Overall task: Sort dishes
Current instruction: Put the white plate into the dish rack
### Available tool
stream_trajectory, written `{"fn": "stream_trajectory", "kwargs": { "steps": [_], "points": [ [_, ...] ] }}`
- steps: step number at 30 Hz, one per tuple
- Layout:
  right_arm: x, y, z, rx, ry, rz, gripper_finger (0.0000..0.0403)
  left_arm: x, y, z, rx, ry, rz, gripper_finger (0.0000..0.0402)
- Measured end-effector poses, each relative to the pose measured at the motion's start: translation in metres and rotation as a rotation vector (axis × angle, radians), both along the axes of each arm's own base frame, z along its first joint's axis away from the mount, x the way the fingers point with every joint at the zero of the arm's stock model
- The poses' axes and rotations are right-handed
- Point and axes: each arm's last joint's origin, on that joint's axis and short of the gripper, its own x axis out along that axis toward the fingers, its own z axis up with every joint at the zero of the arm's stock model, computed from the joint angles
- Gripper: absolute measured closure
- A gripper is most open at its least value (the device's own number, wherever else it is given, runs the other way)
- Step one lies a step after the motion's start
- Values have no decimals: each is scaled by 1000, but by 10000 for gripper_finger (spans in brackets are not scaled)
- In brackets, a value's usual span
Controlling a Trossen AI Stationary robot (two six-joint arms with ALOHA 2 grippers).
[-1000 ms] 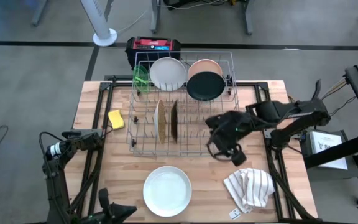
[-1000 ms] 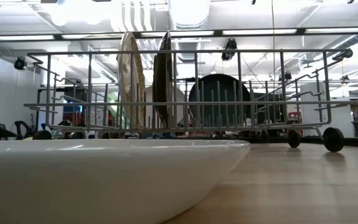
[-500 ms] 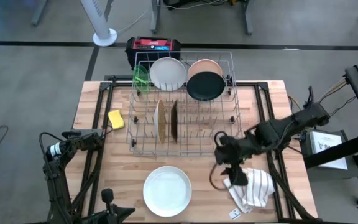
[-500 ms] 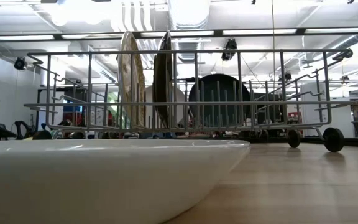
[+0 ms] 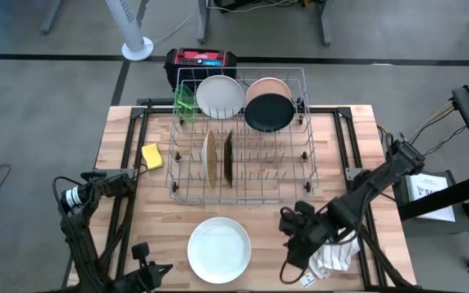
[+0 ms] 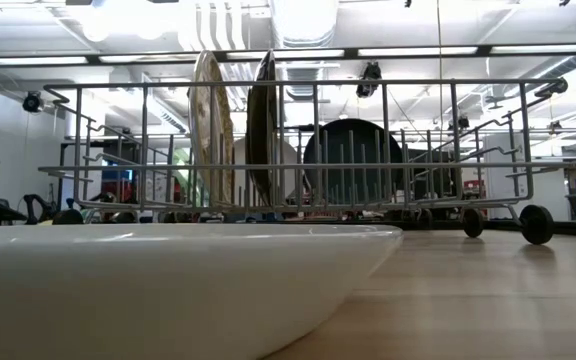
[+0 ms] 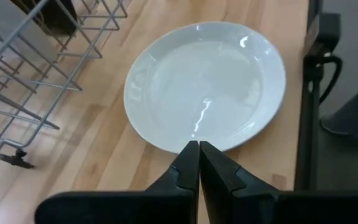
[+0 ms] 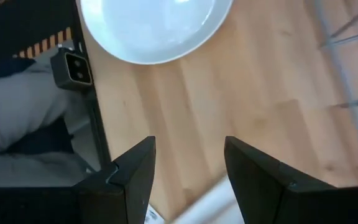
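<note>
Large white plate (image 5: 219, 249) is lying flat, face up, on bare table (image 5: 129, 220) in the lower centre of the high view, just below the wire rack (image 5: 300, 175). Being round, it has no long axis; its rim is pointing upward.

Right gripper (image 5: 294, 248) is hovering to the right of the plate, lower right of centre, above the striped cloth (image 5: 336, 254); jaws are standing apart, empty, nothing between them in the right wrist view. Left gripper (image 7: 199, 163) is coming down at the lower left, below the plate's left edge, fingers pressed together on nothing.

Judgement: step in hand is the approach to the plate. To do it well, the right jaws should be coming in low at the rim's near edge, one finger under the lip, tilting the plate upright before slotting.

Rack is already holding the speckled tan plate (image 5: 208, 158) and brown plate (image 5: 228, 157) on edge mid-rack.
</note>
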Motion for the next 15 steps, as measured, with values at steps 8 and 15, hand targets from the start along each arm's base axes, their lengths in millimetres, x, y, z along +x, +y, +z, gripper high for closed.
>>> {"fn": "stream_trajectory", "kwargs": {
  "steps": [8, 15],
  "points": [
    [20, 24, -33, 50, 20, -111, 220, -2, 6, -29, 23, 12, 1, 401],
    [37, 36, -66, 47, 33, -214, 220, -5, 17, -58, 65, 26, 3, 401]
  ]
}}
